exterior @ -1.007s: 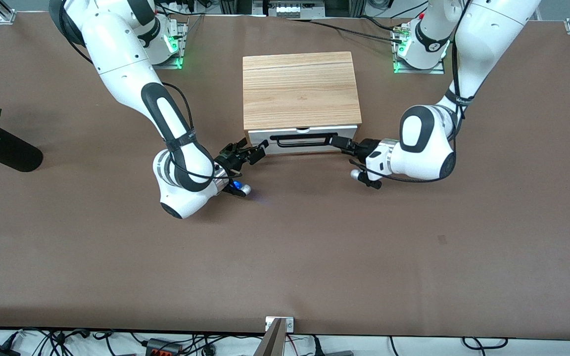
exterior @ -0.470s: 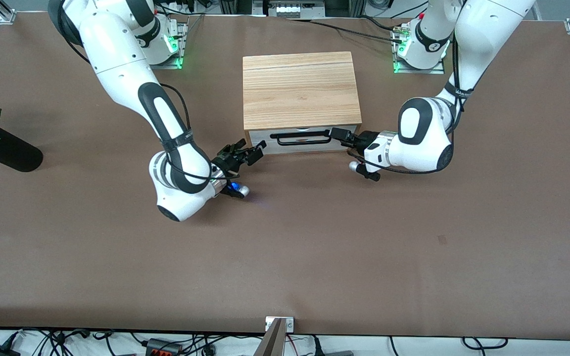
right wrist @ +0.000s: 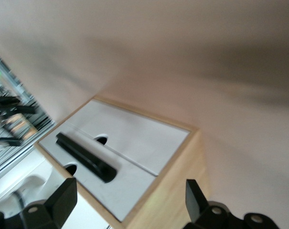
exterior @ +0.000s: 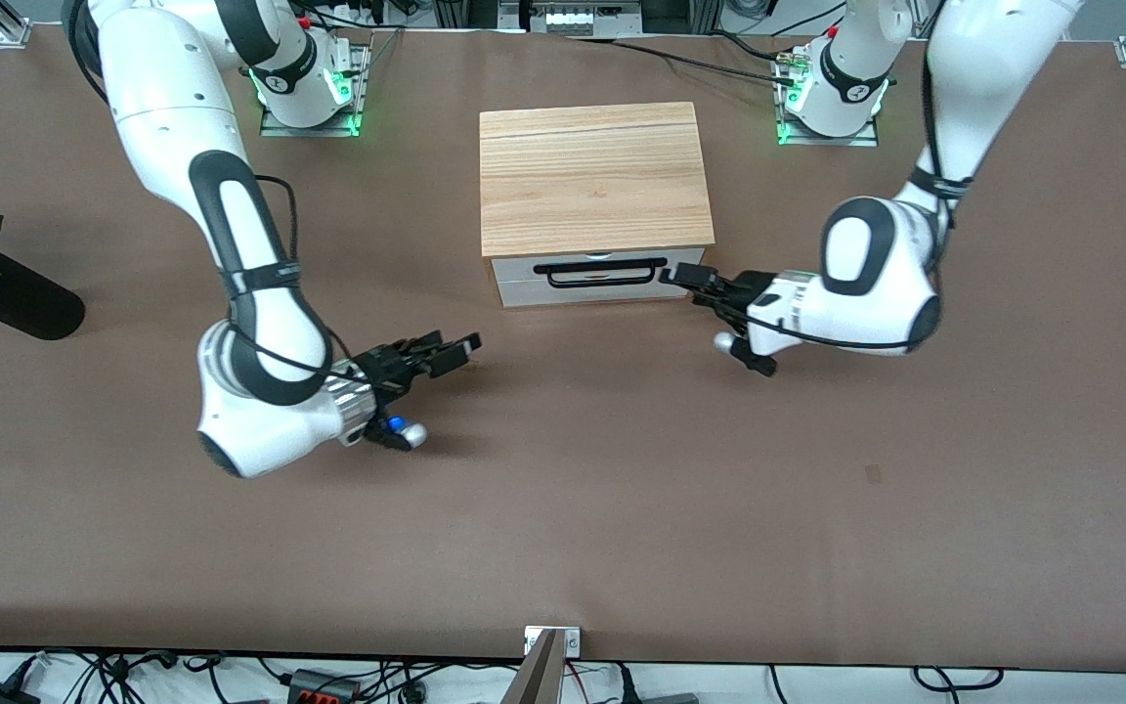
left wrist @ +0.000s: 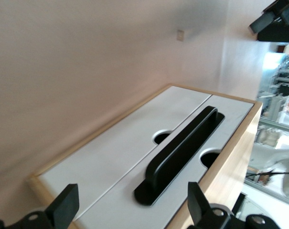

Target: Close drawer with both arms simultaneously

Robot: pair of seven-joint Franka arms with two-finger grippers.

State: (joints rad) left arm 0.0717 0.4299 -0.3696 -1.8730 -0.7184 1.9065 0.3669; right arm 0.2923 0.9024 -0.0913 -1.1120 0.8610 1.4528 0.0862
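Observation:
The drawer sits in the light-wood box, its white front level with the box's front. No wood bottom shows. Its black bar handle is free. My left gripper is open and empty, close in front of the drawer's end toward the left arm. The left wrist view shows the front and the handle a short way from the open fingers. My right gripper is open and empty, high over bare table, nearer the front camera than the drawer. The right wrist view shows the front farther off.
A black vase with a red flower lies at the right arm's end of the table. The brown table spreads wide between the drawer and the front camera's edge.
My right gripper has drawn away from the drawer's corner toward the front camera and the right arm's end. My left gripper has backed off a little from the drawer front.

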